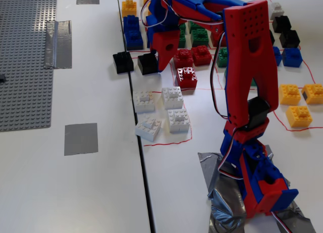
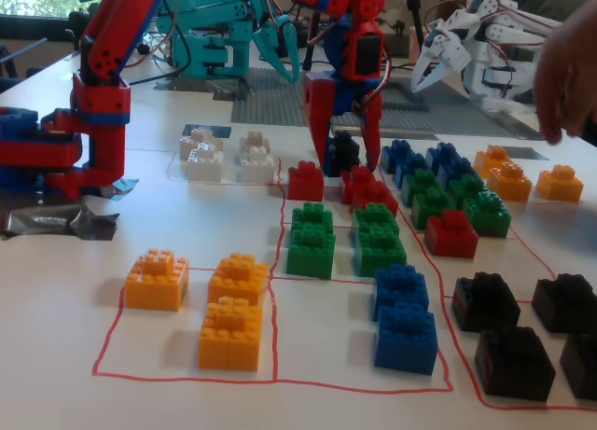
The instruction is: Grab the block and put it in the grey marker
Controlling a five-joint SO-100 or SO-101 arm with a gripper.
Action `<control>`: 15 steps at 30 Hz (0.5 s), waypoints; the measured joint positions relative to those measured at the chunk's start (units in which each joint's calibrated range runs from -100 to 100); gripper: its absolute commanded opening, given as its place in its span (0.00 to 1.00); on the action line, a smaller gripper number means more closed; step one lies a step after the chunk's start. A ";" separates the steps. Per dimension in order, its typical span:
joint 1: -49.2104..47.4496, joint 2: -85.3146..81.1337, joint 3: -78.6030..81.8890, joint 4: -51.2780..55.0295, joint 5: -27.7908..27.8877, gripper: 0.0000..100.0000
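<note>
1. The block (image 1: 148, 62) is a small black square brick with studs on top, sitting on the white table (image 1: 101, 192) just right of the dark seam. In the other fixed view it shows as a black lump (image 2: 345, 152) between the two red fingers.
2. The gripper (image 1: 154, 61) points down over it, one red finger (image 1: 164, 50) against the block's right side; the fingers straddle the block, but whether they clamp it I cannot tell.
3. A second black brick (image 1: 123, 61) lies just left of it, apart, across the seam.
4. The grey marker (image 1: 81, 138) is a flat smooth tape square, well apart, lower left in this fixed view.
5. Below the block sit four white bricks (image 1: 172, 97) inside a red outline.
6. Right of the gripper, three red bricks (image 1: 186, 77) are visible; more may be hidden.
</note>
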 measured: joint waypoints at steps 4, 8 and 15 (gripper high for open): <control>-1.02 0.00 0.00 1.70 -0.49 0.27; -2.34 0.00 0.00 1.70 -0.88 0.25; -3.00 0.00 0.00 1.62 -0.93 0.00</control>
